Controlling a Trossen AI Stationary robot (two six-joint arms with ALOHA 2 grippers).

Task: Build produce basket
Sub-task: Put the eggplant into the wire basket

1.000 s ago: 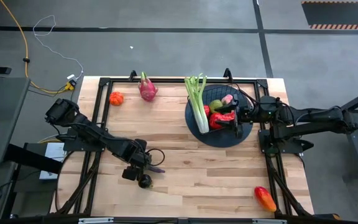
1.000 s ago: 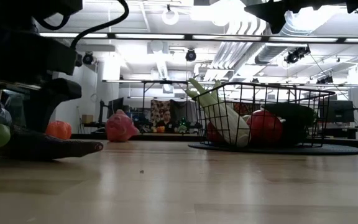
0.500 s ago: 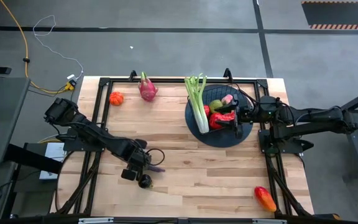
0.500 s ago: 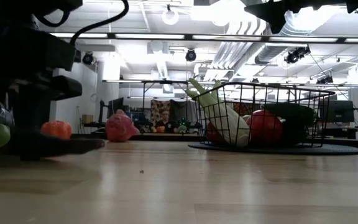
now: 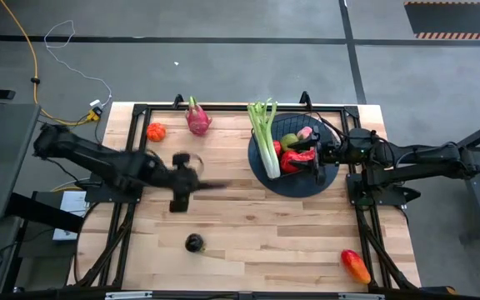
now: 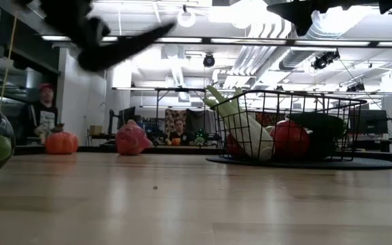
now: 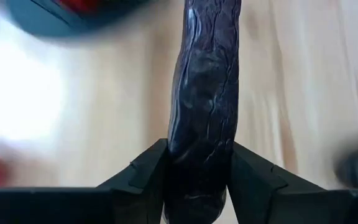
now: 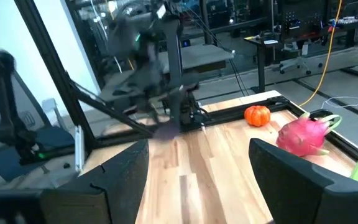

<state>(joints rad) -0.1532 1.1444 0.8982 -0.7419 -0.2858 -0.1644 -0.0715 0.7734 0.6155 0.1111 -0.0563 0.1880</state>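
Left pincer [image 5: 192,185]: clamped on the stem end of the purple eggplant [image 7: 205,106], lifted off the tabletop [image 5: 248,242], about midway between its left edge and the basket
Eggplant: sticks out level from the fingers [image 7: 143,177], tip aimed at the basket; held only at one end
Right pincer [image 5: 319,155]: fingers apart, holding nothing, waiting high above the basket
Basket [image 5: 330,136]: on a dark round mat [image 5: 261,171] toward the far right corner; celery [image 5: 264,133], red and green fruits already inside
Still out: dragon fruit [image 5: 197,118] and an orange round fruit [image 5: 155,131] along the far edge, dark round fruit [image 5: 193,242] near the front edge, mango [image 5: 355,265] at the front right corner
Risk: the long eggplant may pivot or slip in an end-only grip during a fast swing; its tip may catch the basket rim or the leaning celery; the waiting right arm crowds the drop
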